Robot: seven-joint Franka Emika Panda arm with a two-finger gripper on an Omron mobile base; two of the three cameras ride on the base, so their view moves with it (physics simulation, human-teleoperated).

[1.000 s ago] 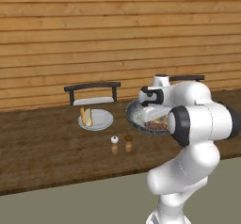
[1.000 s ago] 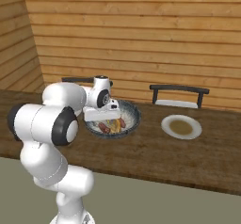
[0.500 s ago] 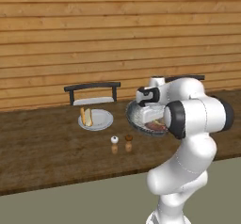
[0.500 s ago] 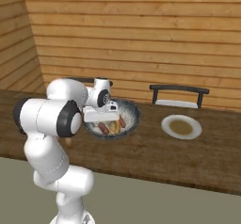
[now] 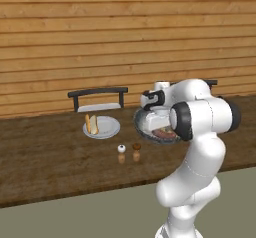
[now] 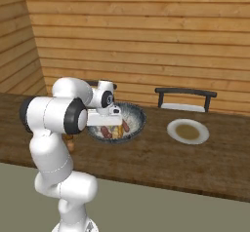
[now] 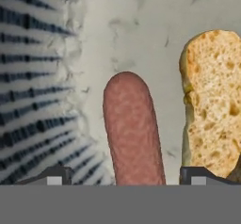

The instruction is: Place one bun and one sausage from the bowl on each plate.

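Hand view shows my claw (image 7: 126, 180) spread wide, nothing gripped, straddling a sausage (image 7: 133, 131) lying beside a bun (image 7: 212, 100) in the bowl (image 6: 137, 116), lined up lengthwise to pinch it.

Bench (image 6: 161, 163): dark brown wood, crossing the frame from left to right below a plank wall.
Bowl (image 6: 133, 115): dark-rimmed, pale inside, left of centre; holds sausages (image 6: 126, 126) and a bun piece (image 6: 115, 132), partly covered by the arm.
End effector (image 6: 108, 124): lowered into the bowl's left half; jaws hidden.
Plate (image 6: 188, 131): pale, right of centre, well apart from the bowl.
Dark chair (image 6: 185, 97): behind the plate.
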